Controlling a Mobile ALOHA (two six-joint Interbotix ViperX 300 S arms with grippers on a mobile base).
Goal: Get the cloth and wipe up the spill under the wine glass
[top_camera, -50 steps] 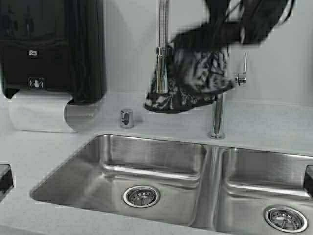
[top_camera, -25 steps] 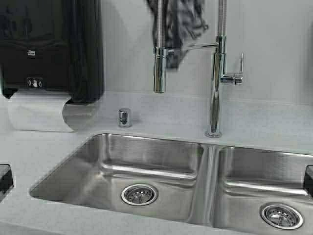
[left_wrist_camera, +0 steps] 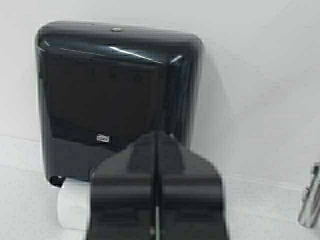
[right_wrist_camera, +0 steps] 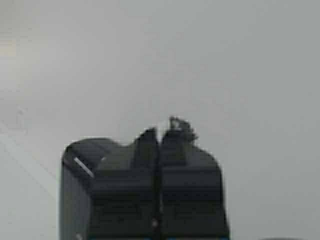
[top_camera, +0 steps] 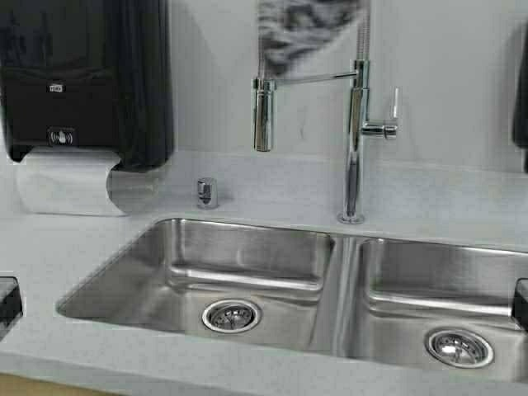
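The dark grey-and-white patterned cloth [top_camera: 309,33] hangs at the top of the high view, behind the faucet's spring hose. My right gripper [right_wrist_camera: 160,135] is raised out of the high view. It faces a blank wall and is shut, with a small tuft of the cloth [right_wrist_camera: 181,125] sticking out at its fingertips. My left gripper [left_wrist_camera: 157,137] is shut and empty, low at my left, and points at the black paper towel dispenser [left_wrist_camera: 115,95]. The wine glass and the spill are out of view.
A double steel sink [top_camera: 247,272] fills the counter in front, with a tall chrome faucet [top_camera: 353,148] behind its divider. The dispenser [top_camera: 82,78] hangs at the back left with white paper [top_camera: 62,186] below it. A small chrome button [top_camera: 206,192] stands by the sink.
The cloth has been lifted from beside the faucet head to the top of the view, and the right arm has left the view. The scene has shifted slightly left: the robot has moved.
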